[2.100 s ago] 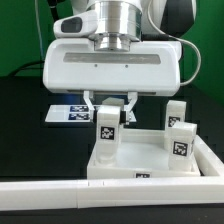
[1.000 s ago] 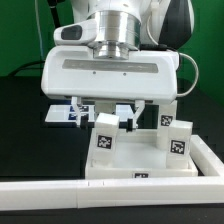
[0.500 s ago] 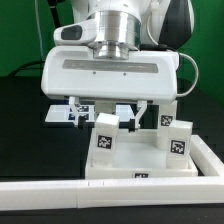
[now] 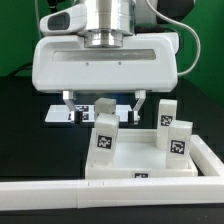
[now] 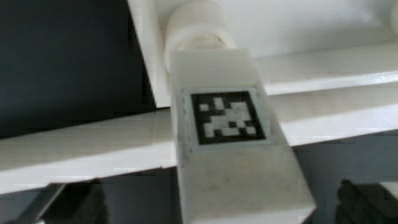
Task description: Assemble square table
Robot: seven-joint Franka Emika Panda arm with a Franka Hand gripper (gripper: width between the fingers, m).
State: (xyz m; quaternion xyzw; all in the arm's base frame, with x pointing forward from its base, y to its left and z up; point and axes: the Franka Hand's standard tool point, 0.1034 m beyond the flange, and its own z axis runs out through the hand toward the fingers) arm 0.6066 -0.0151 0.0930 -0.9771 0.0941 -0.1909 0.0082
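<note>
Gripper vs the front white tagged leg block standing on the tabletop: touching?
Apart. The exterior view shows the open gripper raised, fingertips spread either side above the white tagged leg block, dark gaps between.

Robotics lab bench — black tabletop (image 4: 25,130), white bar fence (image 4: 60,195), marker board (image 4: 68,112) — tagged white parts

The white square table top (image 4: 140,168) lies flat, with four tagged leg blocks (image 4: 104,137) apparently standing upright on it.
</note>
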